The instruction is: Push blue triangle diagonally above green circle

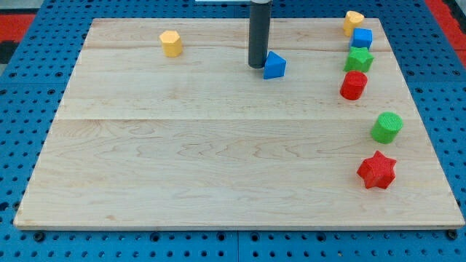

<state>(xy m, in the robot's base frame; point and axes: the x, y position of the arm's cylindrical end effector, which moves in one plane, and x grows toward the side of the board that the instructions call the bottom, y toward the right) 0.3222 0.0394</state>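
Observation:
The blue triangle lies near the view's top, a little right of centre. My tip stands just to its left, touching or almost touching its left side. The green circle sits at the view's right, below and far to the right of the triangle.
A yellow hexagon lies at the top left. Along the right side, top to bottom: a yellow block, a blue cube, a green star, a red cylinder. A red star sits below the green circle.

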